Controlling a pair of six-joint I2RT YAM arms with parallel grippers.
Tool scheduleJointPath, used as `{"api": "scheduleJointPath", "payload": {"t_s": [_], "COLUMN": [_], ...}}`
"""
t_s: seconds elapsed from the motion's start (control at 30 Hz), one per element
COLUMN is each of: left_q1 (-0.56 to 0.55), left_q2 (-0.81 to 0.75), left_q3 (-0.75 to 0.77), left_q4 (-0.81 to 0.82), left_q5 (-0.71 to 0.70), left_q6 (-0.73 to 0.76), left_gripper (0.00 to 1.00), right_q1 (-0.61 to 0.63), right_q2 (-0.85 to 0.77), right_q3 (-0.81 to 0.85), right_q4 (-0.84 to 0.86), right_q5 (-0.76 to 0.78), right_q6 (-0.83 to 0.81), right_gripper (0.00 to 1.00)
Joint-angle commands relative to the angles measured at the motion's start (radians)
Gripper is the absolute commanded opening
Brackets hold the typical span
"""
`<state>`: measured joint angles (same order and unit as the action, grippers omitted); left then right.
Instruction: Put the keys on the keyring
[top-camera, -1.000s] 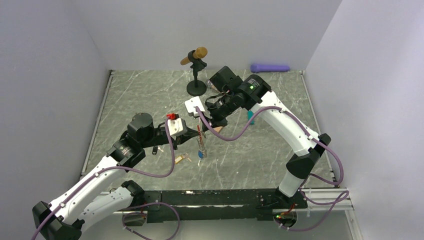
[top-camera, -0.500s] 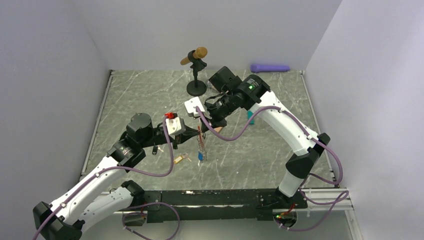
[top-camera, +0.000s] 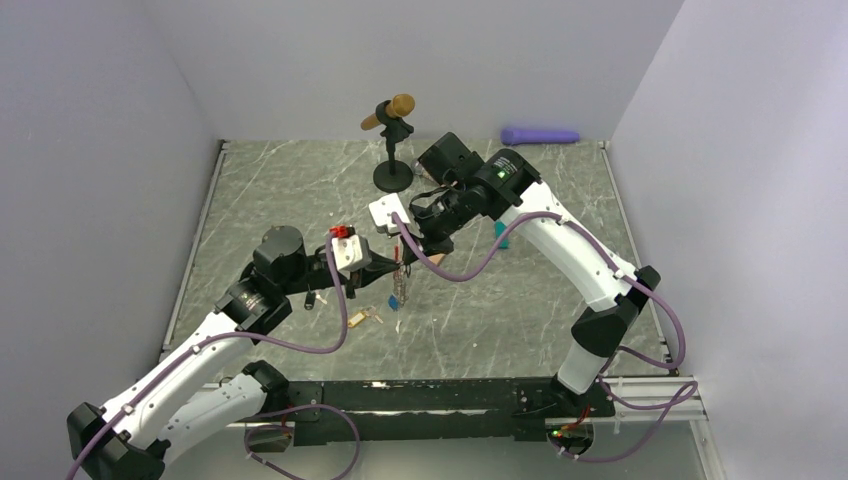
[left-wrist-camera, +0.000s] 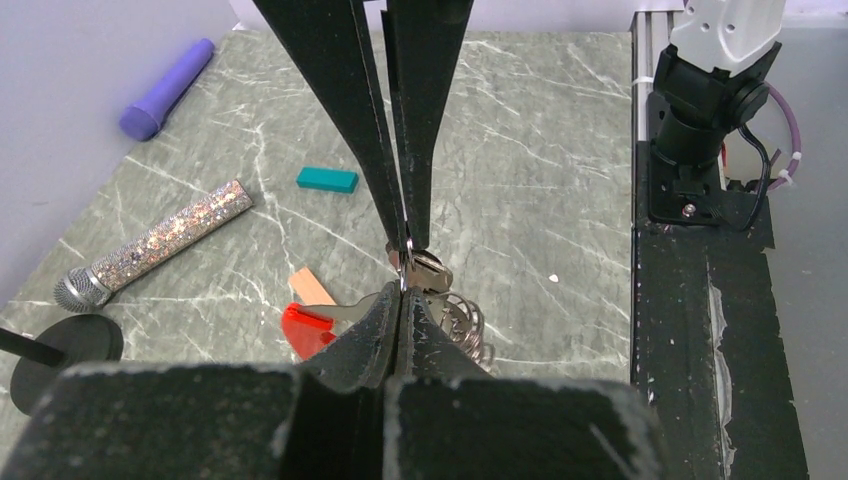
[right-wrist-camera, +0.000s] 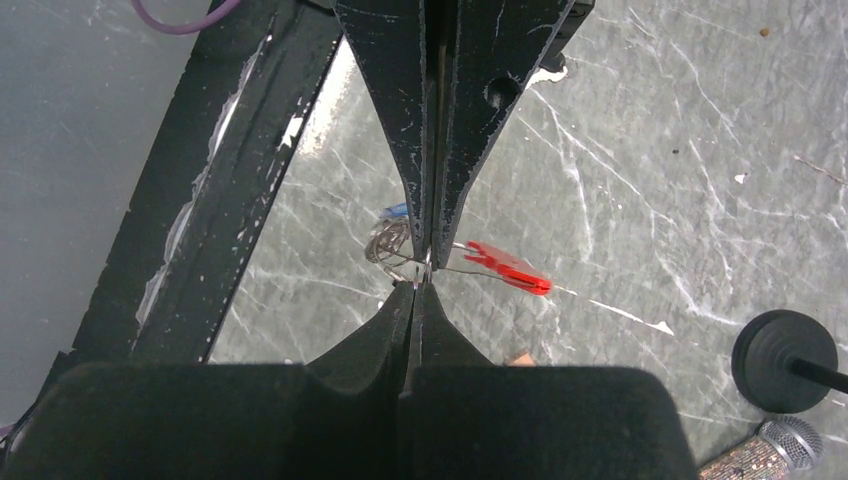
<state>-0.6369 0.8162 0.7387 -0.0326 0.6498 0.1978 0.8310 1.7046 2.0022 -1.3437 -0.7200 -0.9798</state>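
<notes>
Steadiness counts: left end effector (left-wrist-camera: 400, 292) and right end effector (left-wrist-camera: 405, 245), both clamped tip to tip on the keyring (right-wrist-camera: 505, 267) dangling beneath, should part its loop gently.

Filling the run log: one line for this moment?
left gripper shut on keyring | right gripper shut, tips at keyring | yellow-tagged key on table

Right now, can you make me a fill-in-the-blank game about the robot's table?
The smooth cylinder by the far wall is ___.
The curved clip on the silvery coiled metal keyring is ___.
The left gripper and the right gripper both have their jaws ___.
Missing words: purple, red, shut.
</notes>
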Motion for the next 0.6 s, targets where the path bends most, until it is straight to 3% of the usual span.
{"api": "scheduleJointPath", "payload": {"t_s": [0.0, 0.57], "left_q1": [0.003, 0.002], "left_q2": [0.008, -0.002], "left_q3": [0.038, 0.035], "left_q4": [0.008, 0.003], "left_q5": [0.051, 0.087], "left_q6": [0.046, 0.075], "left_gripper": [0.00, 0.00], "right_q1": [0.003, 0.003], "right_q2": [-0.001, 0.010], "right_q3": [0.023, -0.013], "right_q4": [0.002, 0.017], "right_q5": [-0.042, -0.042], "right_q6": [-0.007, 0.012], "right_gripper": [0.00, 0.00]}}
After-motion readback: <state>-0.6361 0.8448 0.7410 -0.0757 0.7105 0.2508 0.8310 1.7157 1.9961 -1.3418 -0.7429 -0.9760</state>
